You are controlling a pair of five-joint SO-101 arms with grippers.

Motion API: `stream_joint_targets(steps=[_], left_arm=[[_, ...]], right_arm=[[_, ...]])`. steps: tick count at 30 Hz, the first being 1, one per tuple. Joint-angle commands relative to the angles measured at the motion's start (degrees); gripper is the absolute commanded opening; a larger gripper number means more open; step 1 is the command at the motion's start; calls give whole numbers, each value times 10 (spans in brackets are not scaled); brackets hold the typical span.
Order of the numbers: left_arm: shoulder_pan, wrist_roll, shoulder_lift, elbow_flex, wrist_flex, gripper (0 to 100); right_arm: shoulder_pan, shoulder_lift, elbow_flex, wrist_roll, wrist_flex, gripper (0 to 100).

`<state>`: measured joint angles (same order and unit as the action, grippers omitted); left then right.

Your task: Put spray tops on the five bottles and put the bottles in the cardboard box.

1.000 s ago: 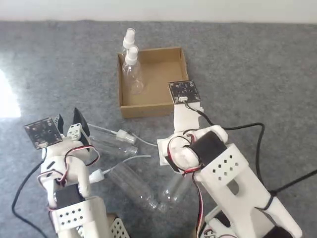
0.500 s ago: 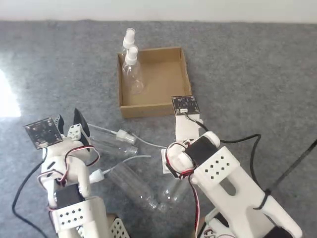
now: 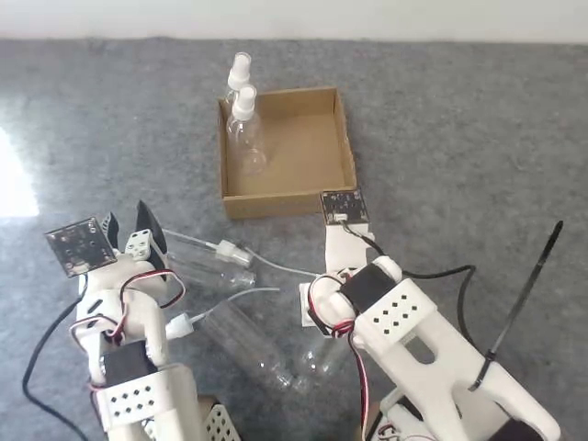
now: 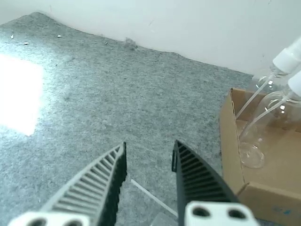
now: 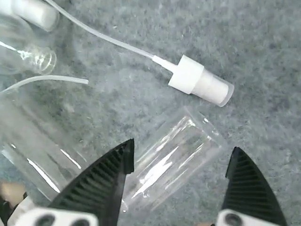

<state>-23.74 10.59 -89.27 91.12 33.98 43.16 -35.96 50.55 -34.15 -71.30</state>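
Got the right gripper (image 5: 182, 147) spread wide and hanging right over a capless bottle (image 5: 178, 157) lying on the grey felt (image 5: 263, 42), fingers either side without squeezing it, with a loose spray top (image 5: 200, 81) and its dip tube just beyond and a second clear bottle (image 5: 33, 141) lying beside. Can see the left gripper (image 4: 149, 145) partly open too, holding nothing, pointed over bare felt to the left of the cardboard box (image 4: 233, 150). Spotted two spray-topped bottles (image 3: 246, 138) standing upright at the box's corner, at least one inside.
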Motion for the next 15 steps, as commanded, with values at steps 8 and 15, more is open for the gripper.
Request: stream_joint_targets(steps=[8, 15], left_arm=[[-1, 1, -6, -6, -19, 156], [-1, 1, -6, -6, -19, 156]], right_arm=[[0, 145, -8, -3, 66, 277], [2, 162, -8, -2, 82, 275]])
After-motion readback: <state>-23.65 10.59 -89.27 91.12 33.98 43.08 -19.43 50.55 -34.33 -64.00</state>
